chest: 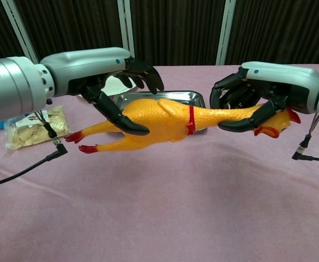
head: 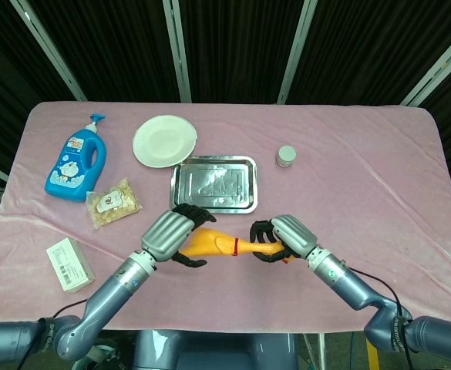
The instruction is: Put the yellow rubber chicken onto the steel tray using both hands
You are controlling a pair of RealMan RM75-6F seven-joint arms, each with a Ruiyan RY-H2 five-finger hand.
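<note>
The yellow rubber chicken [head: 219, 245] [chest: 162, 119] hangs in the air in front of the steel tray [head: 213, 185] [chest: 162, 96], red feet to the left and down. My right hand [head: 281, 237] [chest: 260, 87] grips its neck just behind the head. My left hand [head: 171, 233] [chest: 102, 76] reaches around the chicken's rear body. Its thumb lies against the near side, while its fingers arch over the top with a gap showing, so no closed grip is visible. The tray has nothing on it.
A white plate [head: 164, 140] sits behind the tray at the left. Further left stand a blue bottle [head: 75, 163] and a snack bag [head: 114, 203]. A small box [head: 69, 264] lies near the front left edge, and a small jar [head: 286, 156] stands right of the tray.
</note>
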